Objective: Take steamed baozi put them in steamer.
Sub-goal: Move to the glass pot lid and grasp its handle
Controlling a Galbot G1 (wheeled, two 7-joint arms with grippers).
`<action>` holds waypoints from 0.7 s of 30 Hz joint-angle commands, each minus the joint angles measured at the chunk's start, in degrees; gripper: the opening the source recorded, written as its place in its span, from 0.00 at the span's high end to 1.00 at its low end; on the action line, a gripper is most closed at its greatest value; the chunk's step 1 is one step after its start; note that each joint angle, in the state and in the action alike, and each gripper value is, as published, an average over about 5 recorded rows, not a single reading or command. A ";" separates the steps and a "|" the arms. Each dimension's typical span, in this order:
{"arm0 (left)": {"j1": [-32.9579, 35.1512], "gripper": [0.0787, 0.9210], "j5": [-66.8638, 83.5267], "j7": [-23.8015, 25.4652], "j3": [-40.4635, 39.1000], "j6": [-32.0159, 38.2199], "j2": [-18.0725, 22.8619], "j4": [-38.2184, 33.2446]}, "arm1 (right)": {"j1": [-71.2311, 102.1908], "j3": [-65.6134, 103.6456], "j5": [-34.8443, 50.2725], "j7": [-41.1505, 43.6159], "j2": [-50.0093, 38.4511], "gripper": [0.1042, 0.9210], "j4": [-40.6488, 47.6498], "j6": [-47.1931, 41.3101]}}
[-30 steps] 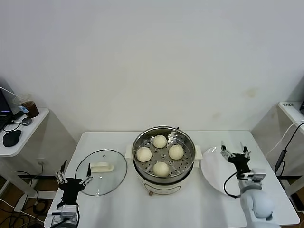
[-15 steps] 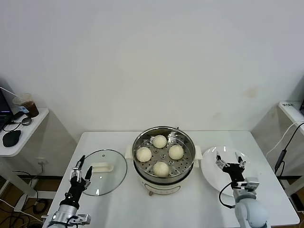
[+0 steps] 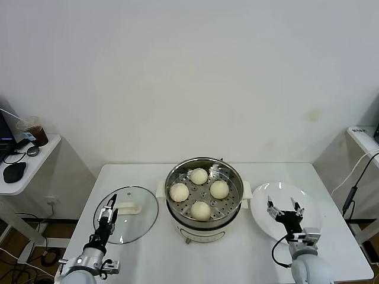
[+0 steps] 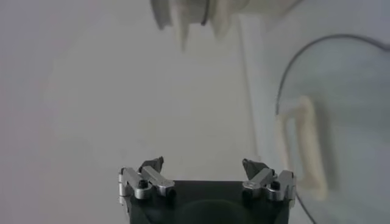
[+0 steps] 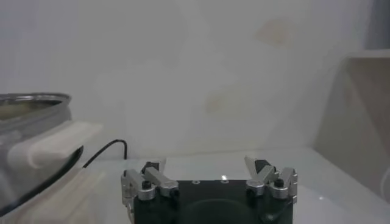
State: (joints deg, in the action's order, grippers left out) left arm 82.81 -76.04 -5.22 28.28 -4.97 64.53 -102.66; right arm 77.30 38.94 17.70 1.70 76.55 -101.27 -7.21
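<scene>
With all four buns (image 3: 200, 192) seated in the steamer (image 3: 204, 190) and the plate (image 3: 260, 214) bare, loading appears complete; the left gripper (image 3: 107, 214) and right gripper (image 3: 284, 212) stand open and empty, leaving perhaps fitting the lid (image 3: 139, 218).

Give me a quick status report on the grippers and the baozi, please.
Left gripper open, empty, over the glass lid. Right gripper open, empty, over the white plate. Four baozi sit in the steamer. Nothing in the way.

4 cream baozi (image 3: 200, 210) in steel steamer (image 3: 204, 172), mid-table, apart
</scene>
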 commanded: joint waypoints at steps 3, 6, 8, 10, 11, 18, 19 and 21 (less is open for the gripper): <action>-2.13 0.12 0.06 3.90 -4.31 -9.11 0.58 2.74 | 0.99 0.43 -0.55 -0.22 0.61 0.12 -0.34 -0.05; -2.98 0.12 2.09 2.76 -4.78 -9.48 1.34 4.50 | 0.84 0.53 -1.10 -0.42 0.72 0.12 0.38 0.09; -3.91 0.12 2.47 1.43 -4.90 -9.35 1.96 6.50 | 0.68 0.52 -1.27 -0.53 0.73 0.12 0.63 0.07; -4.87 0.12 2.87 -0.25 -4.91 -8.92 2.54 8.58 | 0.53 0.48 -1.26 -0.59 0.70 0.12 0.68 -0.01; -5.18 0.12 3.18 -1.06 -4.90 -8.53 2.74 9.45 | 0.45 0.47 -1.26 -0.61 0.69 0.12 0.71 -0.03; -6.92 0.12 5.44 -4.97 -5.28 -5.93 3.36 13.15 | 0.07 0.43 -1.51 -0.61 0.54 0.12 1.13 0.01; -7.25 0.12 5.44 -5.33 -5.23 -5.74 3.48 13.60 | 0.05 0.39 -1.74 -0.56 0.53 0.12 1.20 0.05; -7.99 0.12 5.38 -6.20 -5.13 -5.43 3.77 14.58 | 0.02 0.32 -2.30 -0.46 0.52 0.12 1.38 0.14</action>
State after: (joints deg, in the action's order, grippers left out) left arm 77.50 -72.62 -6.98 23.72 -11.10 67.34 -93.86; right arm 77.32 39.31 16.33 1.16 77.04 -100.27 -7.15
